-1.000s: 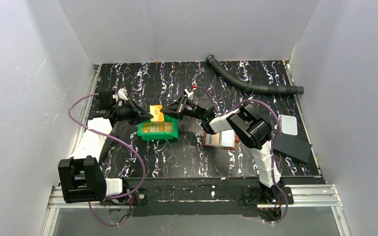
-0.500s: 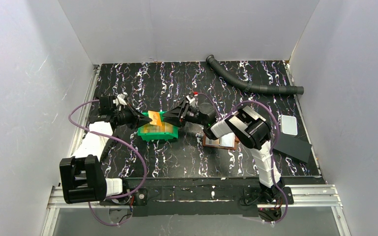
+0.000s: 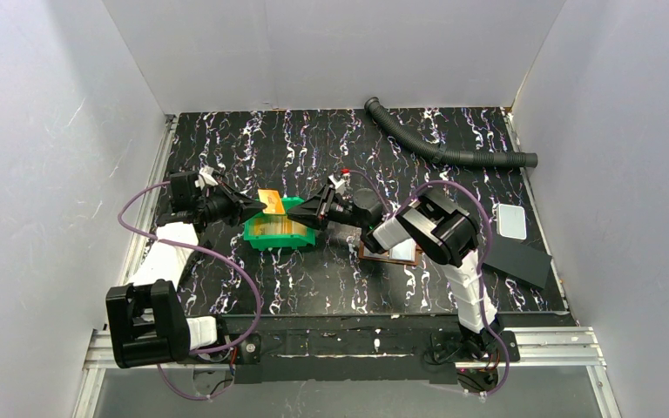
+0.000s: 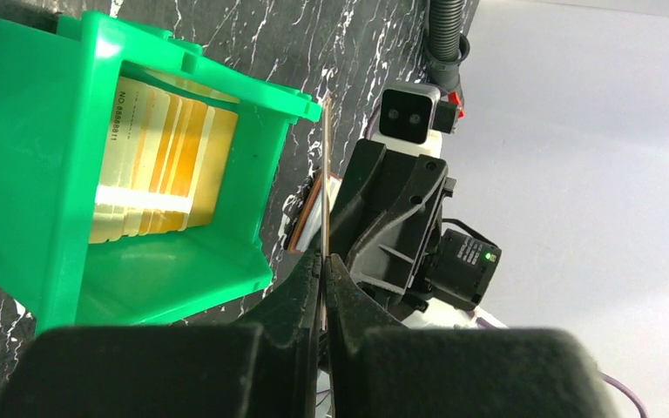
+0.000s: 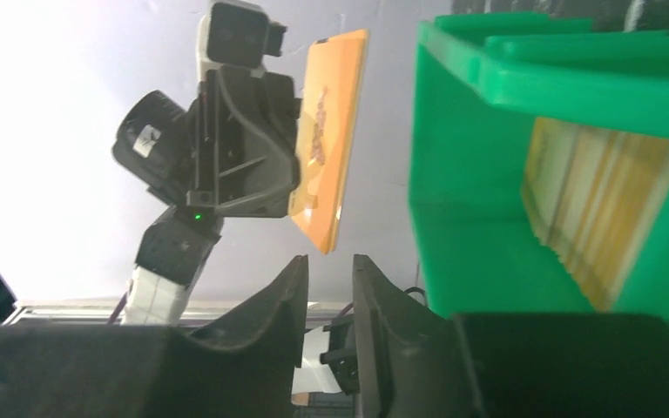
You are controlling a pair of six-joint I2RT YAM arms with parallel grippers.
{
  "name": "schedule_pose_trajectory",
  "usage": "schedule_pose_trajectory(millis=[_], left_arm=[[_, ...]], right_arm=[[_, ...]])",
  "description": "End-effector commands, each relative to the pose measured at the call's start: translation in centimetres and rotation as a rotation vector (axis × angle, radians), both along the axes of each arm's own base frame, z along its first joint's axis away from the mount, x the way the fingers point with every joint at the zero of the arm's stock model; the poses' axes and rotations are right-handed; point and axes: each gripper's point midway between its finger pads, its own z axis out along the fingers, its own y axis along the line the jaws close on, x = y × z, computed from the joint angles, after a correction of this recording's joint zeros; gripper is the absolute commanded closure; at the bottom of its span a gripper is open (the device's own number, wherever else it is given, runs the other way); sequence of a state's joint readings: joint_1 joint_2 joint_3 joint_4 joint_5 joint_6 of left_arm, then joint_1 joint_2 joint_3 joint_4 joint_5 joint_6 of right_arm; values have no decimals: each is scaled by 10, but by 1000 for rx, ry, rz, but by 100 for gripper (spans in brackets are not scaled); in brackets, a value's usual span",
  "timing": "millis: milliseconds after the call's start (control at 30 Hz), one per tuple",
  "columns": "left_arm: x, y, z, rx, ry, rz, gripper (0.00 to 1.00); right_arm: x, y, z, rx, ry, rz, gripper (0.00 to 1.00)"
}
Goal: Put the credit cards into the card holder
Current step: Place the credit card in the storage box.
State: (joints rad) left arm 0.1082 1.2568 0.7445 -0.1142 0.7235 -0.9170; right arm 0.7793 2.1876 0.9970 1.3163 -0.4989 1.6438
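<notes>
**mk_bench:** quick q, what's the left tool (image 4: pixel 323 261) doing right now?

**yam_fan:** It's clamped tight on one orange card (image 5: pixel 329 139). The card is up in the air, off the tabletop (image 3: pixel 314 287), over the back left part of the green bin (image 3: pixel 280 237). In the left wrist view you only get it edge-on, a thin line sticking out past the tips.

**mk_bench:** and the right tool (image 5: pixel 329 261)?

**yam_fan:** Its jaws are a narrow gap apart with nothing between them. It faces the card from the other side of the bin. In its own camera the tips sit just below the card's lower corner, close, and as far as I can see not touching.

**mk_bench:** where's the rest of the stuff?

**yam_fan:** The other cards (image 4: pixel 161 165), orange and yellowish, stand packed together inside the bin. The card holder (image 3: pixel 389 256) lies flat on the tabletop right of the bin, well apart from the held card. It's mostly tucked under the right arm, so honestly I can't tell if it's open or folded. A black hose (image 3: pixel 440 152) runs along the back right, and a pale plate (image 3: pixel 511 220) and a black sheet (image 3: pixel 518 259) sit by the right edge.
</notes>
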Motion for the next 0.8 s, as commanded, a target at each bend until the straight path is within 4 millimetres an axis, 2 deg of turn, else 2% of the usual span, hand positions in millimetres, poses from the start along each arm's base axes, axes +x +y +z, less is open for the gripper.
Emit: schedule_pose_trajectory(millis=[0, 333, 600, 767], left_arm=[[-1, -3, 14, -38, -46, -10, 100], [-2, -5, 19, -61, -61, -18, 100], [-5, -4, 28, -68, -78, -15, 100], [-7, -6, 31, -89, -83, -24, 100]], right_arm=[[-8, 2, 46, 154, -47, 18, 70], [-8, 7, 50, 201, -20, 16, 74], [-7, 0, 37, 168, -2, -7, 64], [-4, 2, 41, 182, -8, -6, 64]])
